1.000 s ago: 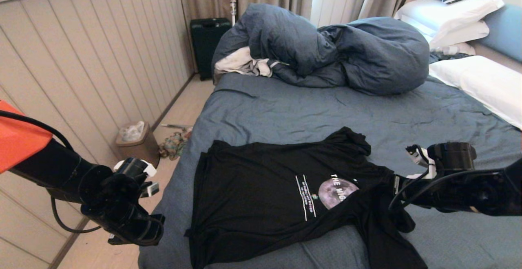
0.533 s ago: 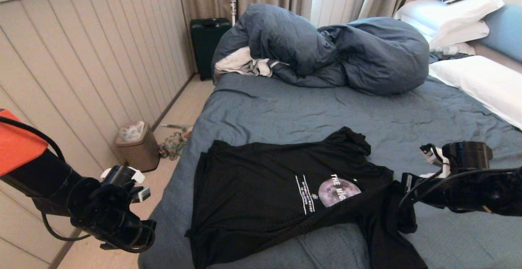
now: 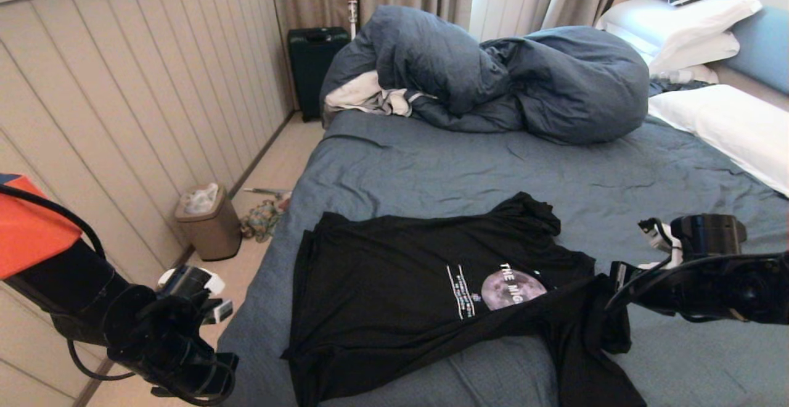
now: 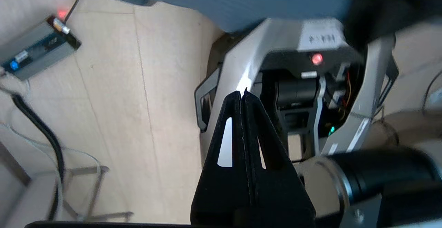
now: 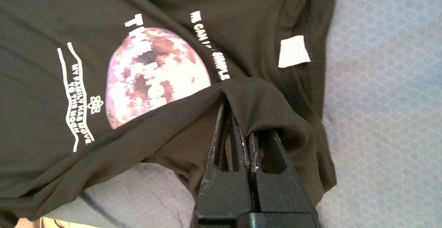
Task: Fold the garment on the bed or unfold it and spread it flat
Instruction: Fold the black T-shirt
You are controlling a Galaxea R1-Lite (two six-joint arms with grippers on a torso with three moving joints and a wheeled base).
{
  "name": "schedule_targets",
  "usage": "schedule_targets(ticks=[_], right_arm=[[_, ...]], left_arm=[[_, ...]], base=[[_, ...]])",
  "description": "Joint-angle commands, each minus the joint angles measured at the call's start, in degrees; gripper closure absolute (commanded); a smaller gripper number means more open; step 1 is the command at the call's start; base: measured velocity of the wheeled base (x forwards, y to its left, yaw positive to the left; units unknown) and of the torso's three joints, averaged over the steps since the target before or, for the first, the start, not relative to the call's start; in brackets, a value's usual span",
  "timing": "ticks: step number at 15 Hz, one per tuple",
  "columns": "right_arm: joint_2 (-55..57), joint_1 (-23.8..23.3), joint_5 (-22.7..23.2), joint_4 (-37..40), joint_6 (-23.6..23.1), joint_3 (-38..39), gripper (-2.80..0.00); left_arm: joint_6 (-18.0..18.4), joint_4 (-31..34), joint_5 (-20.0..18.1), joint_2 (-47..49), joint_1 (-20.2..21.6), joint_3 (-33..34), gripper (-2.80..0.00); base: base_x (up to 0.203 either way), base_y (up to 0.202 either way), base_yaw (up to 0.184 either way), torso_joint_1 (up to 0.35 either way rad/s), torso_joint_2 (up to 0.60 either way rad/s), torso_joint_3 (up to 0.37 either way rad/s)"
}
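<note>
Open sheet of bed [image 3: 431,166] at frame centre: clear passage. Duvet [image 3: 493,74] blocks upper centre; pillows [image 3: 727,123] block upper right edge.

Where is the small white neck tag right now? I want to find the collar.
In the right wrist view, the white neck tag sits on the black T-shirt beside the moon print, just beyond the right gripper.

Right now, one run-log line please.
right gripper: shut on black T-shirt fold | left gripper: shut, empty, off bed
</note>
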Motion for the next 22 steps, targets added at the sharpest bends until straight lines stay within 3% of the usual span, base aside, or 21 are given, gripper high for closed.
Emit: schedule_targets(ticks=[1,5,9,12,16,19,22], right_arm=[[0.8,-0.6,0.1,-0.2,0.0,-0.6,0.0],[1.5,-1.2,0.2,0.0,0.1,-3.8,0.0],[0.9,-0.6,0.5,-0.2,0.1,-4.5,0.0],[0.9,-0.6,0.8,-0.5,0.1,-4.5,0.0],[0.9,-0.6,0.8,-0.6,-0.1,-3.6,0.0],[1.2,-0.5,0.9,-0.8,-1.2,-2.5,0.0],[1.3,-0.7,1.3,-0.8,-2.8,-1.8,0.0]], left_arm=[[-0.1,0.0,0.0,-2.3,-2.4,0.9,0.0],[-0.7,0.4,-0.3,-5.1,-8.0,1.6,0.0],[0.2,-0.5,-1.2,-2.8,-8.1,1.9,0.0],[2.2,-2.5,-1.2,-1.1,-5.9,2.3,0.0],[3.4,-10.0,-0.4,3.9,-6.6,0.7,0.0],[3.4,-7.3,0.3,5.2,-10.2,-2.9,0.0],[3.3,2.3,0.2,5.4,-11.1,-8.5,0.0]], base=[[0.0,0.0,0.0,0.0,0.0,0.0],[0.0,0.0,0.0,0.0,0.0,0.0],[0.0,0.0,0.0,0.0,0.0,0.0],[0.0,0.0,0.0,0.0,0.0,0.0],[0.0,0.0,0.0,0.0,0.0,0.0],[0.0,0.0,0.0,0.0,0.0,0.0],[0.0,0.0,0.0,0.0,0.0,0.0]])
